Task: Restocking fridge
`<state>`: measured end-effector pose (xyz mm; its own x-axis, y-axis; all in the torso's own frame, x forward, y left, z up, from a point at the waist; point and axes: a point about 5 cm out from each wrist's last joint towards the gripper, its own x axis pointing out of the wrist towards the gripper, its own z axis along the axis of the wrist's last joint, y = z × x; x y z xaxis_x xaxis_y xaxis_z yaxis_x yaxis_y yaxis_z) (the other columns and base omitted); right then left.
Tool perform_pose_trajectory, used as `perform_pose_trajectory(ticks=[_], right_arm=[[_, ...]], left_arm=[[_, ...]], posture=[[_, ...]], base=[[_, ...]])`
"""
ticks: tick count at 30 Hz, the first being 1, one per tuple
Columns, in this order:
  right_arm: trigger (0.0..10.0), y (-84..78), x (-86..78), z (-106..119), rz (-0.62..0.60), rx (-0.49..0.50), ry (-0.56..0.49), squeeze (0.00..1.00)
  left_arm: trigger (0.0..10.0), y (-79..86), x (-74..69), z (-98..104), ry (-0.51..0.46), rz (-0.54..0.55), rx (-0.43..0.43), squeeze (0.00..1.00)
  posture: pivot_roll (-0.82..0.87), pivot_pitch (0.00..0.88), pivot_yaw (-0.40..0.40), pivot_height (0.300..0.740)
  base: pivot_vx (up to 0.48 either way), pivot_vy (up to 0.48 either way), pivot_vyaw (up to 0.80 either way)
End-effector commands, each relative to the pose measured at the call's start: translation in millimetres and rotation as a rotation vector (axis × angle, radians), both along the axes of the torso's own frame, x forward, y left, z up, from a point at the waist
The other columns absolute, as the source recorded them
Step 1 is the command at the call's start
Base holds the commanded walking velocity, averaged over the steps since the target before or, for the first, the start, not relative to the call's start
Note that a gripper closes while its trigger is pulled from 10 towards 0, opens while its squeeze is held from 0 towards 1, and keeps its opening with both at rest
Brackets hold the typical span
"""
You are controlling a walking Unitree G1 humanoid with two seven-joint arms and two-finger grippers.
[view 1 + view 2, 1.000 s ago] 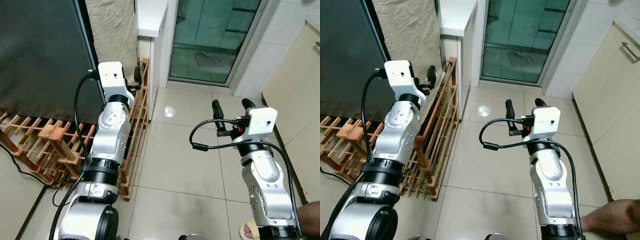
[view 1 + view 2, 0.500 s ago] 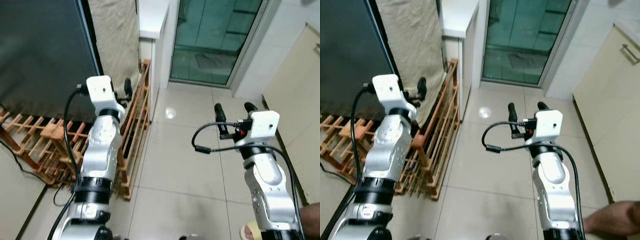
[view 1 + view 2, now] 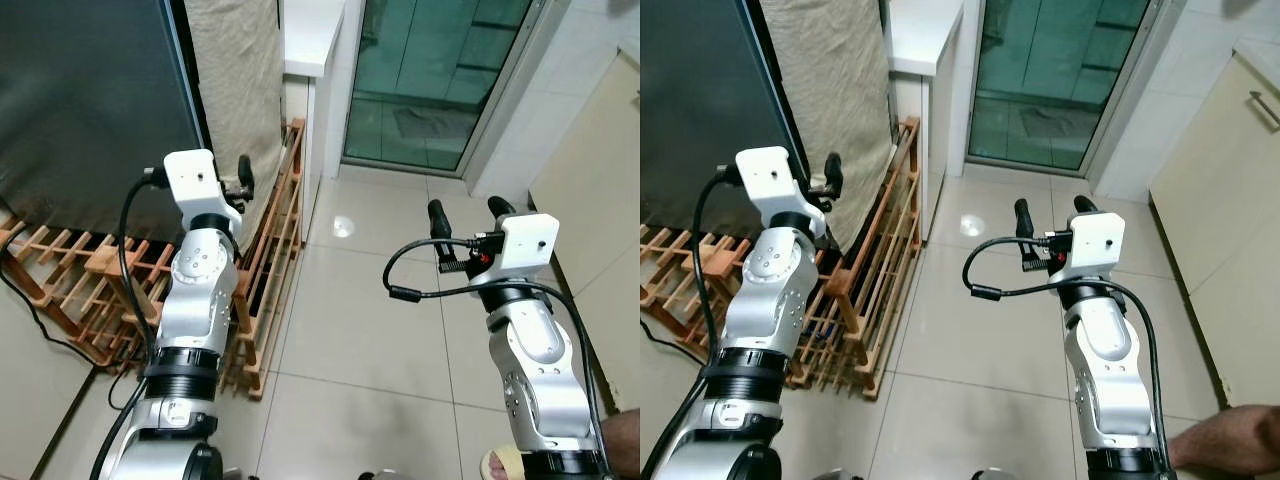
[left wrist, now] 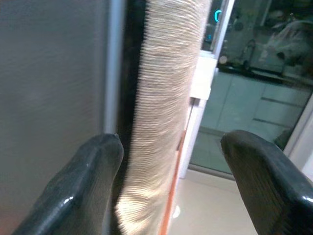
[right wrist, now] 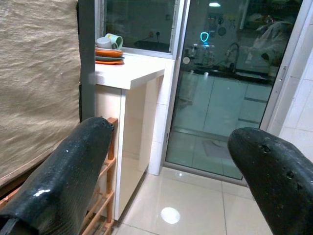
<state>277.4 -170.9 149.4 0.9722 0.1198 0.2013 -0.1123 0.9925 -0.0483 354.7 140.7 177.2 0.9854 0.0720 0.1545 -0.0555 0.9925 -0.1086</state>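
On your far left stands the fridge (image 3: pixel 90 100), its dark door shut, with a wooden rack (image 3: pixel 70 280) lying low on the floor in front of it and running on along the wall. Just right of the fridge's edge hangs a beige cloth (image 3: pixel 235 80), and your left gripper (image 4: pixel 171 181) is raised in front of that edge; from its wrist you see the grey door on one side and the cloth between the two fingers (image 4: pixel 88 176), which are spread wide apart and hold nothing. In the head views that gripper (image 3: pixel 243 178) sits just above the rack's upright end, close to the cloth. Further right a white surface (image 5: pixel 129 73) juts out from the wall, and on it, in the right wrist view, sit stacked orange plates (image 5: pixel 108 56) with cups (image 5: pixel 110 41) on top. Next comes the glass door (image 3: pixel 440 80), with pale floor tiles (image 3: pixel 350 320) before it. Your right gripper (image 3: pixel 468 212) is held up over those tiles, well apart from the fridge, its fingers (image 5: pixel 73 171) also wide open and empty. At the far right stands a cream cabinet (image 3: pixel 1230 210), and a person's foot (image 3: pixel 500 462) shows at the bottom edge.
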Motion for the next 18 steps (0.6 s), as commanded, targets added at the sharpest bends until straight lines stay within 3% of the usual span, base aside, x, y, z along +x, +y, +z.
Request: perform_pose_trajectory(ticks=[1, 9, 18], right_arm=[[10.0, -1.3, 0.2, 1.5, -0.002, -0.011, -0.006, 0.00], [10.0, -2.5, -0.9, 1.1, -0.011, -0.012, -0.005, 0.00], [10.0, -2.8, -2.2, 0.6, -0.016, -0.012, -0.003, 0.00]], left_arm=[[10.0, -8.3, 4.5, 2.8, -0.005, -0.015, 0.004, 0.00], [10.0, -15.9, 16.5, 6.9, -0.004, -0.019, 0.005, 0.00], [10.0, -13.7, 19.1, 8.8, -0.018, -0.016, 0.005, 0.00]], posture=[[-0.12, 0.000, -0.040, 0.740], [-0.14, 0.000, -0.033, 0.740], [-0.14, 0.000, -0.028, 0.740]], base=[[0.000, 0.000, 0.00], [0.000, 0.000, 0.00], [0.000, 0.000, 0.00]])
